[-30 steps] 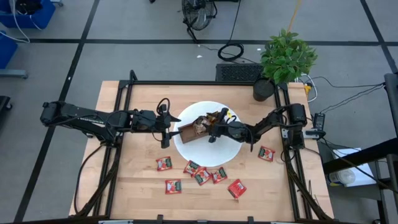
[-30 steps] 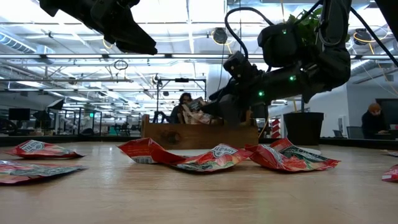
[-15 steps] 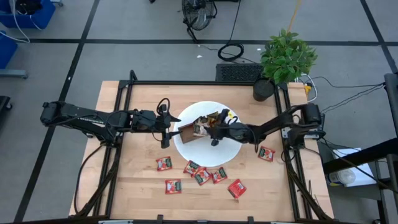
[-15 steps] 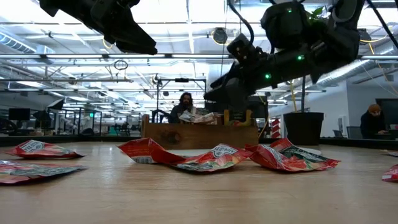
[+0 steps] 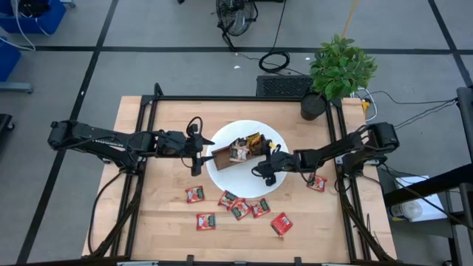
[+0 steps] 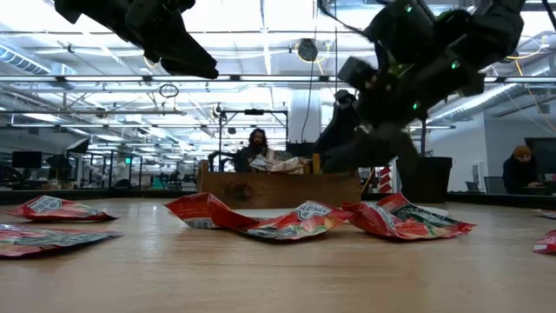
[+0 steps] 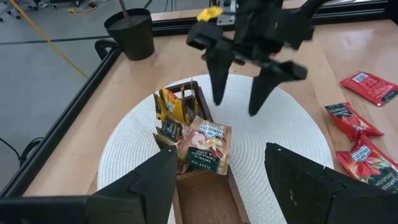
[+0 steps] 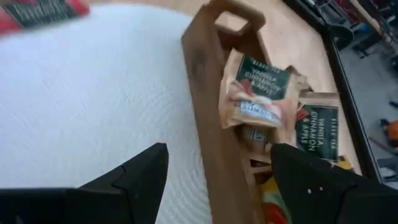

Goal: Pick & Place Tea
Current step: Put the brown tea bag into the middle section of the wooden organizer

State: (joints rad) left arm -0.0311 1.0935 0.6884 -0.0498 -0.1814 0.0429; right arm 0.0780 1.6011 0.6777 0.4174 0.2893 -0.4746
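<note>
A brown wooden tray (image 5: 222, 157) stands on a round white mat (image 5: 244, 188). Tan tea sachets (image 7: 205, 143) and a yellow one (image 7: 174, 106) lie in its compartments. Several red tea sachets (image 5: 240, 210) lie flat on the table near its front edge, and one more (image 5: 316, 182) lies to the right. My right gripper (image 5: 262, 174) hovers open over the mat just right of the tray, its fingers (image 7: 217, 81) pointing down and forward with nothing between them. My left gripper (image 5: 198, 154) waits open at the tray's left end, above the table.
A potted plant (image 5: 312, 106) stands at the table's far right corner. A black frame rail (image 5: 244, 98) borders the wooden table. Bare wood lies to the left of the mat and along the far edge. People show in the room beyond the table in the low view.
My right gripper has drawn back from over the tray toward the table's right and near edges. It has come down a little and turned. A tan sachet that stood up at its fingertips now lies in the tray.
</note>
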